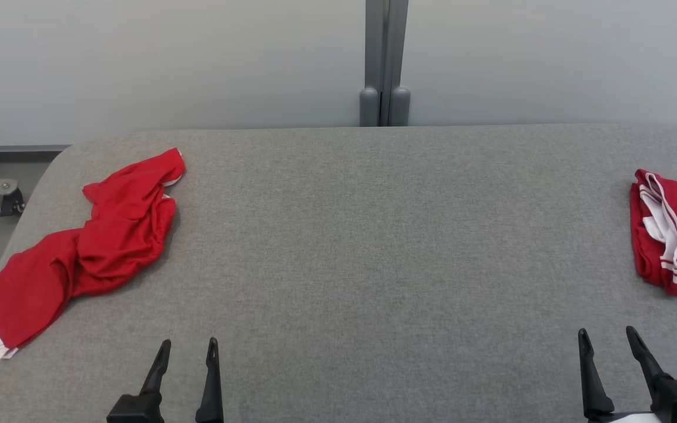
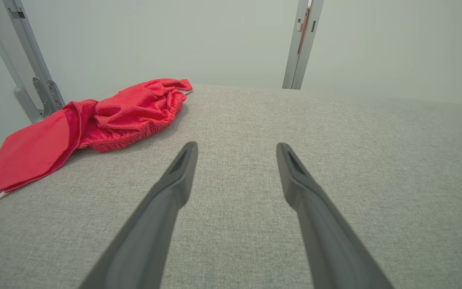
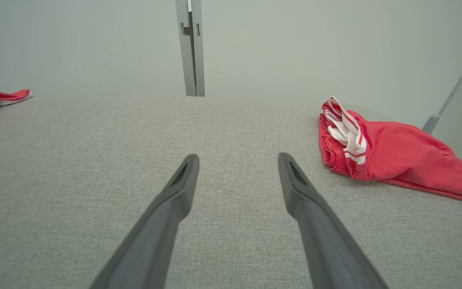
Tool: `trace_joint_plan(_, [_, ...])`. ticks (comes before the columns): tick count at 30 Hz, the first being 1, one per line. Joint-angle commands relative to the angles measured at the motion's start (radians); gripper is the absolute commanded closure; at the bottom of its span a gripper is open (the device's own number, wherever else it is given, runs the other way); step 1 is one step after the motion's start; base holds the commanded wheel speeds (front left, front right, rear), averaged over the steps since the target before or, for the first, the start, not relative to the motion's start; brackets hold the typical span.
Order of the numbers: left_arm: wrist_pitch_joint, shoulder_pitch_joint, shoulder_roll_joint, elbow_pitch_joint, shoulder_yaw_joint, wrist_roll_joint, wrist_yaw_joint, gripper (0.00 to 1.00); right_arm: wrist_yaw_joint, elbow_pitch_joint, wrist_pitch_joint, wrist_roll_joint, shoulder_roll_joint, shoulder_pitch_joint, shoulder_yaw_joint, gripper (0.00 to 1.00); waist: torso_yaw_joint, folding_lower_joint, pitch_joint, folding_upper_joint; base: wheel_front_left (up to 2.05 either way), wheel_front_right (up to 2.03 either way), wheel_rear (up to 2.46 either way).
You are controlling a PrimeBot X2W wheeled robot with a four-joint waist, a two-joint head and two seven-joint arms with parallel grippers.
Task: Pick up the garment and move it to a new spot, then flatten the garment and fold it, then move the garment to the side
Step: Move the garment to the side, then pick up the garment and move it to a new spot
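Both grippers sit low over the grey table (image 1: 374, 235), the left gripper (image 1: 190, 341) at seven o'clock and the right gripper (image 1: 606, 330) at five, each with jaws spread wide and nothing between them. The crumpled red garment (image 1: 97, 247) sprawls at nine o'clock by the table's left edge, well apart from the left fingers. Over at three o'clock lies a second red garment (image 1: 676, 235) with white striped trim, running off the head view's right edge.
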Motion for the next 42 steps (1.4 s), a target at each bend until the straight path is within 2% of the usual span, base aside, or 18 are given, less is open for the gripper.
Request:
trace_joint_plan(1, [-0.003,-0.018,0.002,0.0,0.002,0.007,-0.001,0.0,-0.002,0.001,-0.003,0.008,-0.001,-0.008,0.001,0.0,0.006,0.0,-0.001,0.0,0.0,0.0,0.0])
trace_joint_plan(7, [-0.003,-0.021,0.002,-0.002,-0.002,0.009,-0.002,0.0,-0.002,-0.01,-0.003,0.014,-0.001,0.01,0.022,0.0,0.08,0.0,-0.005,0.0,0.0,0.0,0.0])
trace_joint_plan(17, [-0.003,0.022,0.002,0.005,0.004,0.001,0.009,0.0,-0.002,0.006,-0.003,0.018,-0.001,-0.005,0.119,0.0,0.354,0.0,-0.012,0.0,0.0,0.0,0.0])
trace_joint_plan(21, [-0.003,0.044,0.002,-0.016,0.035,-0.014,0.025,0.0,-0.002,0.016,-0.003,0.006,-0.002,-0.04,0.168,0.0,0.401,0.0,0.0,0.0,0.0,0.0,0.0])
trace_joint_plan(25, [-0.003,0.044,0.002,-0.034,0.042,-0.021,0.027,0.0,-0.002,0.028,-0.003,-0.005,-0.002,-0.063,0.178,0.0,0.408,0.0,0.013,0.0,0.0,0.0,0.0])
trace_joint_plan(29, [-0.003,0.0,0.002,-0.025,0.023,-0.012,0.003,0.0,-0.002,0.028,-0.003,0.001,-0.002,-0.045,0.171,0.0,0.408,0.0,0.014,0.0,0.0,0.0,0.0])
trace_joint_plan(35, [-0.003,-0.156,0.001,0.065,-0.008,-0.052,-0.05,0.0,-0.002,0.007,-0.003,-0.046,-0.006,-0.1,0.187,0.0,0.306,0.0,0.146,0.0,0.0,0.0,0.0])
trace_joint_plan(39, [0.026,-0.378,0.009,0.191,-0.05,-0.103,-0.087,0.0,-0.002,-0.004,-0.003,-0.071,-0.032,-0.182,0.198,0.0,0.229,0.0,0.286,0.0,0.0,0.0,0.0])
trace_joint_plan(42, [0.082,-0.549,0.044,0.285,-0.09,-0.138,-0.099,0.0,-0.002,-0.006,-0.003,-0.083,-0.048,-0.258,0.209,0.0,0.172,0.0,0.386,0.0,0.0,0.0,0.0])
